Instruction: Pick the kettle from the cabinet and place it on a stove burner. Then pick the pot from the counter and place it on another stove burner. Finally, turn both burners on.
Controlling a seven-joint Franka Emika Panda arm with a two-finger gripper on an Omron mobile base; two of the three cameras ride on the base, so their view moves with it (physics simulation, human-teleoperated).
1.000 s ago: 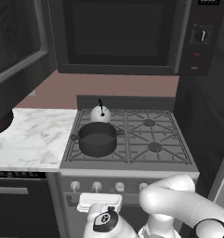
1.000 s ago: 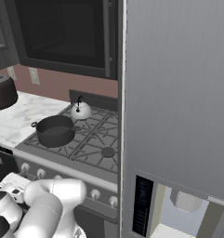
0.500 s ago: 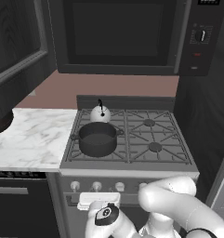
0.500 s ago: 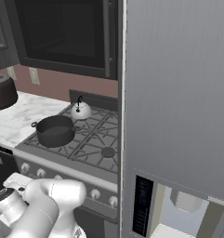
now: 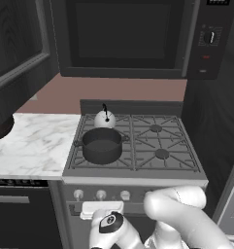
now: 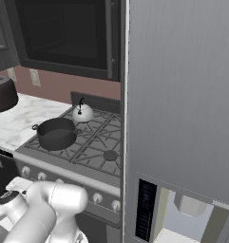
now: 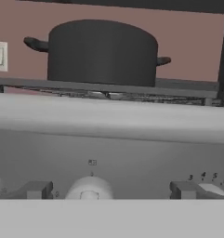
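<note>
Tool [image 7: 108,191] open at stove knob [image 7: 89,189], pot [image 7: 102,52] above on burner

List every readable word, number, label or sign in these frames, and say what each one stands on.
"3", "4", "5", "6": dial numbers on the stove front panel, at its lower right edge in the hand view.
Small mark above the middle knob: too small to read.
Display at the top of the microwave control strip, and the marks around its dial: too blurred to read.
Pot, kettle: no lettering visible.
</note>
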